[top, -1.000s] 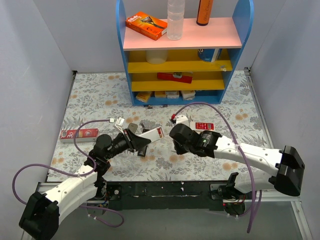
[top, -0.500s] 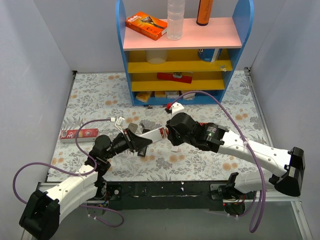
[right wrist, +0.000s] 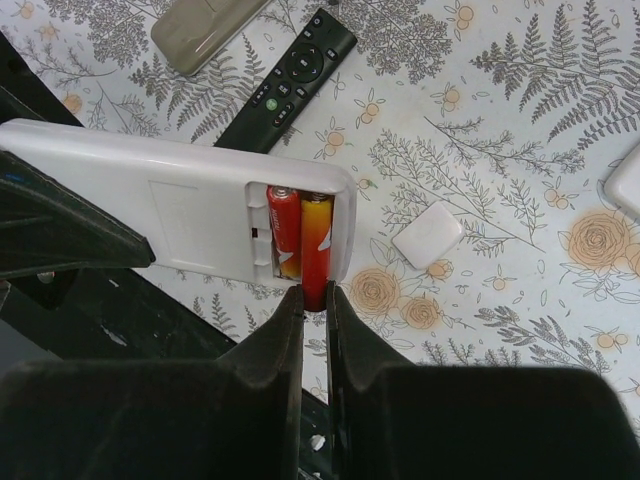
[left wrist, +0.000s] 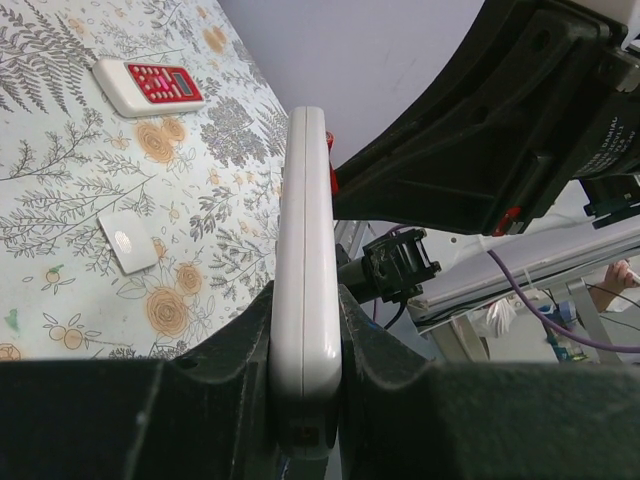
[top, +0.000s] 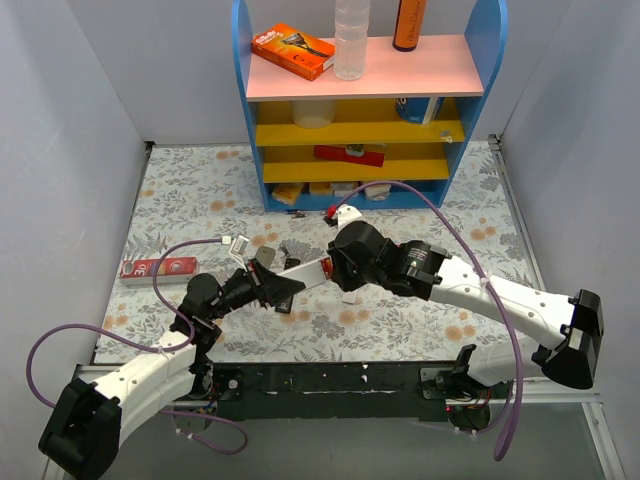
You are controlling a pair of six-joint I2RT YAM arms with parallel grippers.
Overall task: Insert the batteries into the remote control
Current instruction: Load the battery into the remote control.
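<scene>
Looking down from the top camera first: the left gripper (top: 270, 285) has the remote control (top: 303, 271) clamped by one end and holds it up off the flowery table (top: 200, 195), long side pointing at the right arm. The right gripper (top: 333, 270) is right up against the remote's far end, though from up here you can't tell how far its fingers are open. A blue shelf unit (top: 360, 130) stands at the back of the table and a red box (top: 158, 268) lies off to the left. On the left wrist cam, the remote shows edge-on, squeezed tight between both fingers, with the right arm's dark bulk looming just past it. Down on the table there's a white remote with red buttons (left wrist: 150, 85) and a small white square piece (left wrist: 128, 240), well apart from each other. The right wrist cam has the best angle: the remote's back is open and two batteries (right wrist: 298, 235) sit side by side in the compartment at its end, a red one next to an orange battery (right wrist: 316, 235). The right fingers are pinched nearly together on the orange one's outer tip, which sticks out past the remote's edge. A black remote (right wrist: 290, 80) and a greyish remote (right wrist: 205, 25) lie on the table behind.
</scene>
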